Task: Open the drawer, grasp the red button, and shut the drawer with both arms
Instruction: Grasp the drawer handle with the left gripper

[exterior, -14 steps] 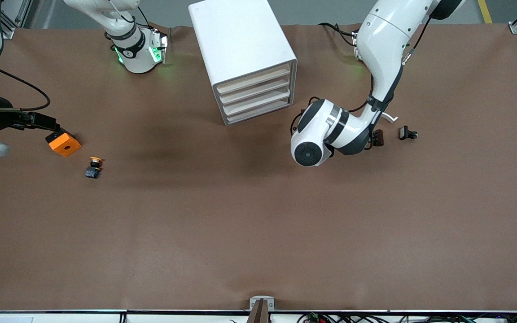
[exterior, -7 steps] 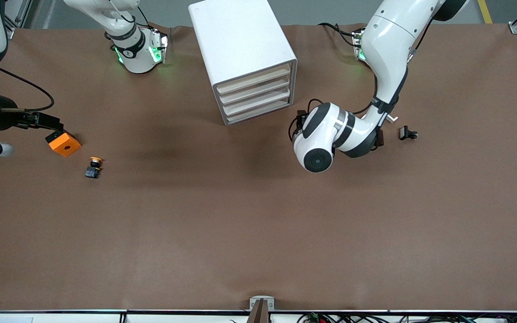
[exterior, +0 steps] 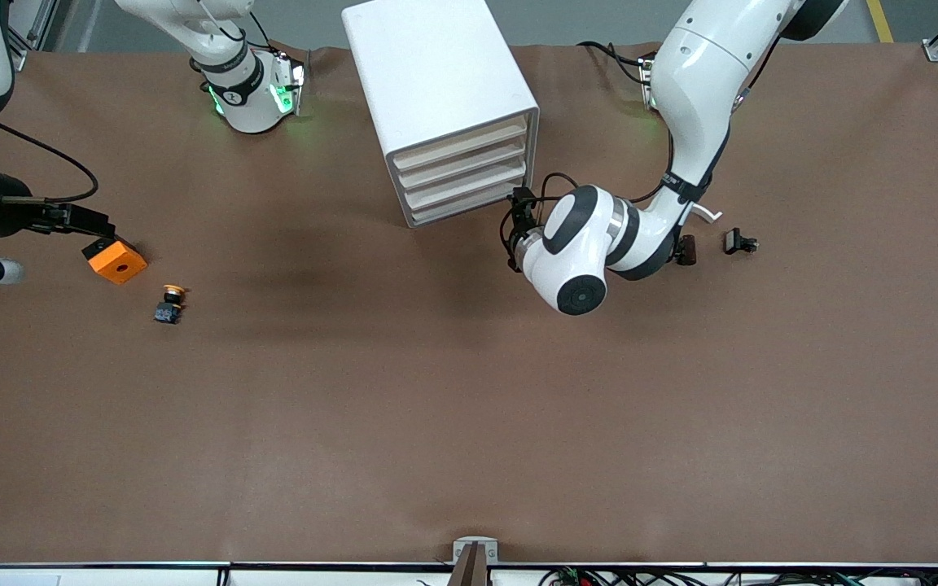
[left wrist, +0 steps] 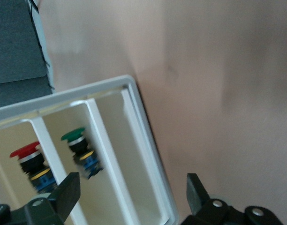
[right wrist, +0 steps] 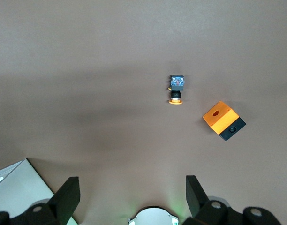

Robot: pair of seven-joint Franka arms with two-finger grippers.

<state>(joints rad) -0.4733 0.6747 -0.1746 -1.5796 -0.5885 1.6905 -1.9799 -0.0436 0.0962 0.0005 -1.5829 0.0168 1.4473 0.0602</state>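
**Front view.** The white cabinet [exterior: 440,98] sat at the upper centre of the frame, and I saw all four drawer fronts [exterior: 462,174] flush, so I judged the opening step not yet done. The left gripper [exterior: 516,220] hung just beside the cabinet's lower front corner, its wrist curled low toward the drawers. The right gripper [exterior: 88,223] waited at the frame's edge toward the right arm's end, just above an orange cube [exterior: 116,262]. An orange-capped button [exterior: 169,303] lay lower in the frame than the cube. I could not see the red one from here.

**Left wrist view.** The left gripper's black fingers [left wrist: 64,194] stood wide apart with nothing between them, framing the cabinet's front. Inside it I saw the red button [left wrist: 30,159] in one compartment and a green button [left wrist: 81,151] in the next one. The red button's long axis ran from cap to body, roughly parallel to the dividers, with the cap toward the cabinet's outer wall. I took it to be lying on its side, though I was not certain. Next I would need a finger hooked on that compartment's front edge, then a straight pull outward.

**Right wrist view.** The right gripper was spread open and empty over bare table, looking down on the cube and the orange-capped button.
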